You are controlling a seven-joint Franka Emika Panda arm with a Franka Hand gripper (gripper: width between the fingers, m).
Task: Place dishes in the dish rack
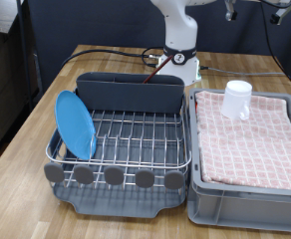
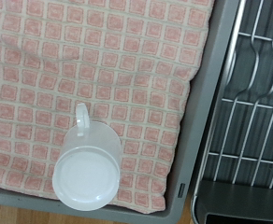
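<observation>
The bright-blue plate (image 1: 74, 124) stands on edge in the silver wire dish rack (image 1: 136, 139), at the exterior view's left. The small white cup (image 1: 237, 98) sits upside down on the pink checked cloth (image 1: 255, 139) in the grey crate. It also shows in the wrist view (image 2: 85, 168), with its handle pointing away from the crate's wall. The wrist camera looks down on it from well above. The rack's wires (image 2: 258, 103) show beside the crate in the wrist view. The gripper's fingers show only at the exterior view's top right. I can make out the wooden spoon's handle, sticking up out of the grey caddy.
The tall grey utensil caddy (image 1: 131, 92) stands along the rack's far side. The robot's white base (image 1: 180, 55) with dark cables stands behind it on the wooden table (image 1: 26, 149). The grey crate's rim (image 1: 193, 149) touches the rack's side.
</observation>
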